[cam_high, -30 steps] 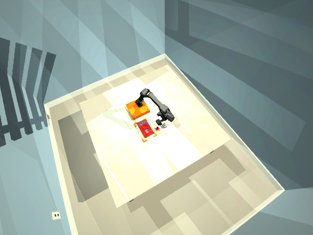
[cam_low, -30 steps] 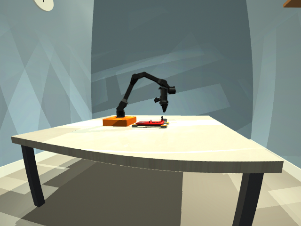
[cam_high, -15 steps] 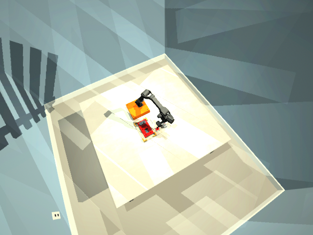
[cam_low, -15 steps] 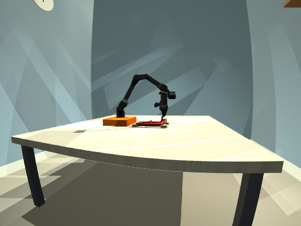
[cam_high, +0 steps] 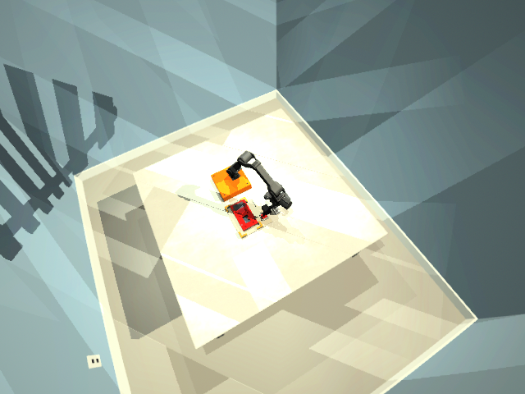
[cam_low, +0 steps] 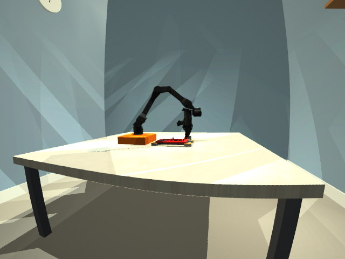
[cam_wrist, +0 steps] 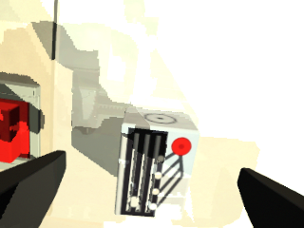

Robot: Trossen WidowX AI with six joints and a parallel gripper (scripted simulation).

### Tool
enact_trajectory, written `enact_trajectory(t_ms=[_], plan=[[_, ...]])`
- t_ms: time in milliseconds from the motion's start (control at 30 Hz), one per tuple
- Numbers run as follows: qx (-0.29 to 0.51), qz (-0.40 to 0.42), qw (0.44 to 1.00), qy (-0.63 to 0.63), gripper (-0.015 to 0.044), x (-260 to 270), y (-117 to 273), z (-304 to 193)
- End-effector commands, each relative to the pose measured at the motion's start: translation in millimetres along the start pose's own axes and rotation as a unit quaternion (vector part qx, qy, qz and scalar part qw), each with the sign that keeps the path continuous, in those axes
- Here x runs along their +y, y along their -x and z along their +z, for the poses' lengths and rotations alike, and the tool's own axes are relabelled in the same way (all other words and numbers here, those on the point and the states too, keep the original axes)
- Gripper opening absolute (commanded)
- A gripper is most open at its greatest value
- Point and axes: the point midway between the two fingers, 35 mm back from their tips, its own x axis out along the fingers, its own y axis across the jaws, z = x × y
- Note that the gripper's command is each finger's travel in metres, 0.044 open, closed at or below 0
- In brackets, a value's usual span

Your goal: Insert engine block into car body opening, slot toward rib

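The engine block is a small light-grey box with dark ribs and a red round cap. It lies on the table beside the car body. In the wrist view it sits between my two dark fingers, which stand wide apart on either side and do not touch it. My gripper is open and empty, low over the table at the right of the red car body. The car body rests on a pale base plate.
The arm's orange base block stands just behind the car body. The table is wide and pale, with glass-like walls around the floor area in the top view.
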Motion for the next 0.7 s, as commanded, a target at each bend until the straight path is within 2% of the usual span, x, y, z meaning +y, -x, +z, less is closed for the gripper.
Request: enact_trajectory(t_ms=[0,333,600,667], plan=[[0.001,0.001,1.0,-0.001,0.0414,0.6,-3.4,0.0],[0.001,0.001,1.0,-0.001,0.0151,0.6,-3.4,0.0],[0.001,0.001,1.0,-0.001,0.0098,0.6,-3.4,0.0],[0.001,0.001,1.0,-0.001,0.0045,0.5,-2.9,-0.1]])
